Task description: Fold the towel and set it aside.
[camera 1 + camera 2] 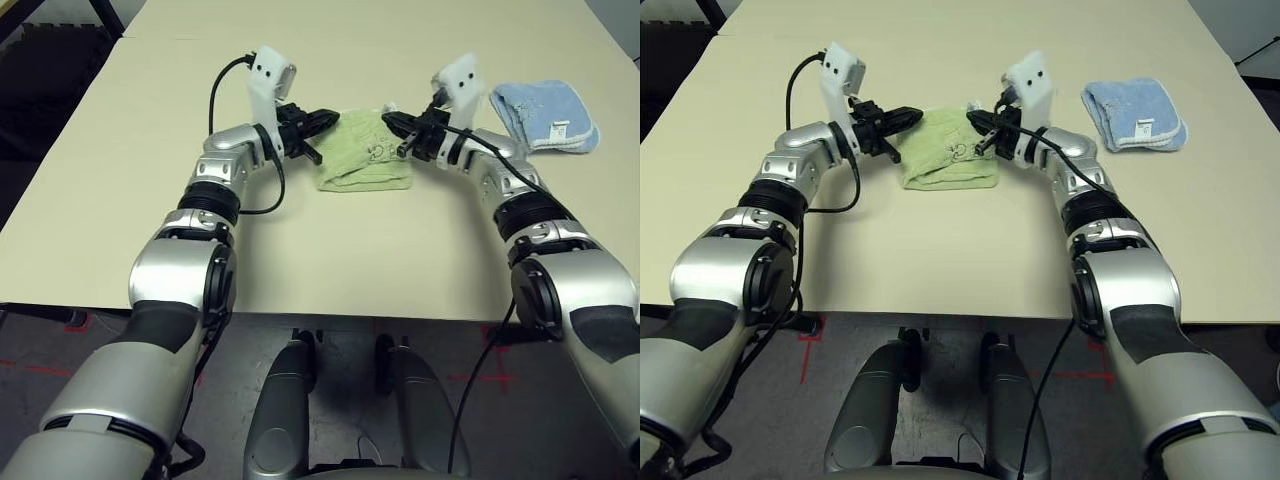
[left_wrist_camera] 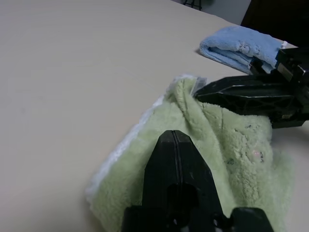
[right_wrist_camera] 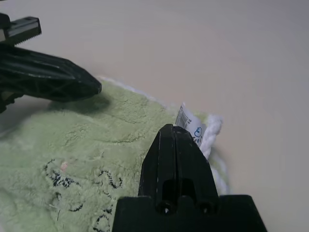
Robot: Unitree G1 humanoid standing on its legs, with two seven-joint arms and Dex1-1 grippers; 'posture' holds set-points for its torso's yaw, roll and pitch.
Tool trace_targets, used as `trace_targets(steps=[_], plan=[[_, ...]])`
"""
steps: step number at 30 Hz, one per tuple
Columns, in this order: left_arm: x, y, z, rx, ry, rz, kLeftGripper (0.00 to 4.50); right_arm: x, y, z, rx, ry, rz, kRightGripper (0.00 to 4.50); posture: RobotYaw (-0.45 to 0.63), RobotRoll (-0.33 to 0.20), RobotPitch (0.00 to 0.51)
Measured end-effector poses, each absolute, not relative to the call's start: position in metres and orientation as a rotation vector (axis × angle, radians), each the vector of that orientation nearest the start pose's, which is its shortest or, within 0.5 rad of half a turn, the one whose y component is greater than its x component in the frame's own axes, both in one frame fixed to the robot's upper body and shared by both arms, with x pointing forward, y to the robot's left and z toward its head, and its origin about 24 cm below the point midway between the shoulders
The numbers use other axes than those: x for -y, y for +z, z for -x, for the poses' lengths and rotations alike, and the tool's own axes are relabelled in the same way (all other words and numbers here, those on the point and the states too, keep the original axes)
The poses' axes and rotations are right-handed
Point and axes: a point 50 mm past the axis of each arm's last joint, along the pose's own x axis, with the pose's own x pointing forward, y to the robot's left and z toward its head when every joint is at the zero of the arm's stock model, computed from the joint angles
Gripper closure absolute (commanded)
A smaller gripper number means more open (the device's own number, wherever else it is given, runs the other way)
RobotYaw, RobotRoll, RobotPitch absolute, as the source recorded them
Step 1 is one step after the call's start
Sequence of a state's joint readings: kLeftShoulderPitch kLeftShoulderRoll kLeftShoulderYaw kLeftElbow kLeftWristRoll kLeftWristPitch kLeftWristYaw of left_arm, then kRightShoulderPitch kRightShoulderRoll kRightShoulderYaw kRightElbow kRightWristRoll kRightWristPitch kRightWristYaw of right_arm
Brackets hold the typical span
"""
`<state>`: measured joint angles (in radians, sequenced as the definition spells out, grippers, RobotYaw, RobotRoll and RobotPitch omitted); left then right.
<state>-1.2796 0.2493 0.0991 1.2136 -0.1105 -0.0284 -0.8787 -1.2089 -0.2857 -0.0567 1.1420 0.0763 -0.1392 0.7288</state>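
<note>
Though both arms have the towel between them, it looks a light, floppy thing — thick green terry that sags wherever it isn't held up. It lies bunched near the middle of the table, partly doubled over itself, its white scalloped edge showing along the far side and a small dark embroidered doodle facing up. The left gripper comes in level from one side with its fingers pressed together; from its wrist view they lie over the green pile, and I can't tell for certain whether a pinch of cloth sits between them. The right gripper comes in from the other side, likewise closed, its tips at the corner where the little care tag and white trim stick out — it appears to be nipping that edge, though the fabric hides the contact.

Cloth like this won't slip much, but it won't keep a crease either; I'd judge the corners and the trimmed edge the best places to hold, so the fold hangs straight. A folded blue towel lies well apart, beyond the right arm.
</note>
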Motion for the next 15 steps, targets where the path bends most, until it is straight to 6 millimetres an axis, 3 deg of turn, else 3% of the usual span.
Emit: trace_targets(steps=[7, 15], plan=[[-0.113, 0.211, -0.412, 0.044, -0.916, -0.13, 4.48, 0.153, 0.213, -0.409, 0.091, 0.804, 0.249, 4.5, 0.04, 0.0, 0.252], [-0.123, 0.209, -0.41, 0.024, -0.957, -0.177, 4.48, 0.187, 0.187, -0.382, -0.082, 0.952, 0.307, 4.5, 0.03, 0.0, 0.253]])
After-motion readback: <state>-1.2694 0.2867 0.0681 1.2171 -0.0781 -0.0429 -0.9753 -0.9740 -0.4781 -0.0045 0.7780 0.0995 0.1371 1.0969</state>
